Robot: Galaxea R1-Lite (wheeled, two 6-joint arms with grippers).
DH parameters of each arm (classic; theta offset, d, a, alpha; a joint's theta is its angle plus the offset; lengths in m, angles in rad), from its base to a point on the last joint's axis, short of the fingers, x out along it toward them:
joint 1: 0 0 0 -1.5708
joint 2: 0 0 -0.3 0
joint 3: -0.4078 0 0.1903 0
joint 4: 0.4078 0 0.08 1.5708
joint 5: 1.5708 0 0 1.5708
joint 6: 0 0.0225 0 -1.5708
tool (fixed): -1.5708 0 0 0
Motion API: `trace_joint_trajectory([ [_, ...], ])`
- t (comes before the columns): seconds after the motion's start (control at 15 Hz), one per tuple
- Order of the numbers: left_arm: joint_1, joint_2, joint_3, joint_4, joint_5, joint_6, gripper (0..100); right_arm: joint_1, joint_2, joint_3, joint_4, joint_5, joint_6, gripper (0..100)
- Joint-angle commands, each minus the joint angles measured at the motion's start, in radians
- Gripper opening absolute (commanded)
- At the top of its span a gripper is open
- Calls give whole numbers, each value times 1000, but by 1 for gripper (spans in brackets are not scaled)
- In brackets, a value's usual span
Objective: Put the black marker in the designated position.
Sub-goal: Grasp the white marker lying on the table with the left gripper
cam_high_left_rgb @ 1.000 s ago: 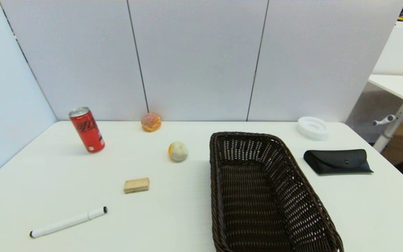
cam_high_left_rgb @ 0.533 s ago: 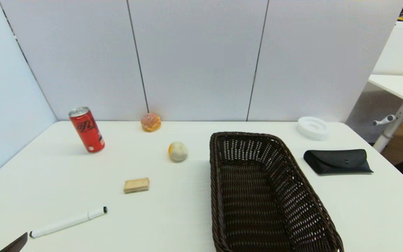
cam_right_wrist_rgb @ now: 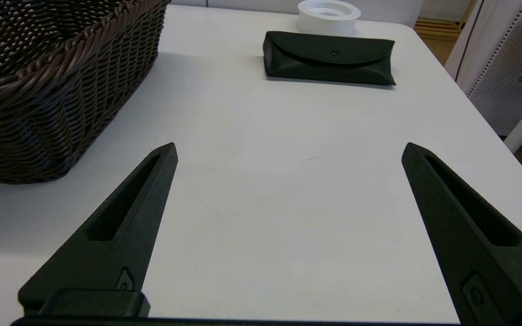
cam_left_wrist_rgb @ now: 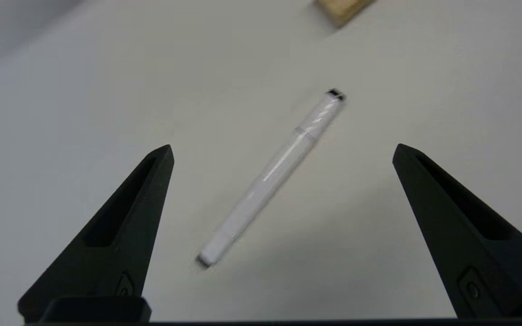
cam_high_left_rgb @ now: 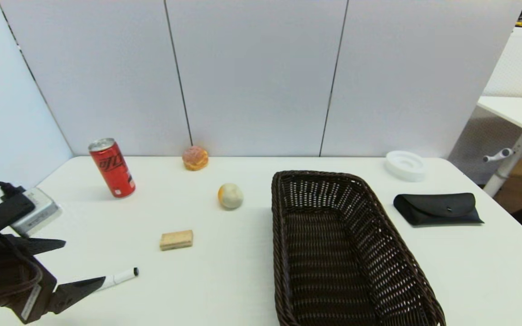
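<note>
Lettering on the red can (cam_high_left_rgb: pixel 111 168) is too small to read. The left tool (cam_high_left_rgb: pixel 82 265) hangs spread wide over the black marker (cam_left_wrist_rgb: pixel 272 174), which lies flat on the desk (cam_high_left_rgb: pixel 224 271), untouched. The right tool (cam_right_wrist_rgb: pixel 288 154), also spread wide, holds nothing beside the basket (cam_right_wrist_rgb: pixel 39 90).

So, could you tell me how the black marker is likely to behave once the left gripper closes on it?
The black marker looks slim, round and smooth, so it may roll or slip if nudged off-centre. It looks rigid and probably light. It lies flat between the open left gripper fingers, so they must reach table level.
</note>
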Motion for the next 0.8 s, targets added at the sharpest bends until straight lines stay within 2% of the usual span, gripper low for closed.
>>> trace_joint_trajectory([
  [0.07, 7, 171, -26, 59, -244, 23, 100, 0, 1, 0, 0, 0, 0, 100],
  [0.27, 41, 209, -18, 65, -289, 106, 100, 0, 1, 0, 0, 0, 0, 100],
  [0.6, 242, 222, -13, 62, -335, 428, 100, 0, 1, 0, 0, 0, 0, 100],
  [0.8, 257, 235, -38, 64, -339, 486, 100, 0, 1, 0, 0, 0, 0, 100],
])
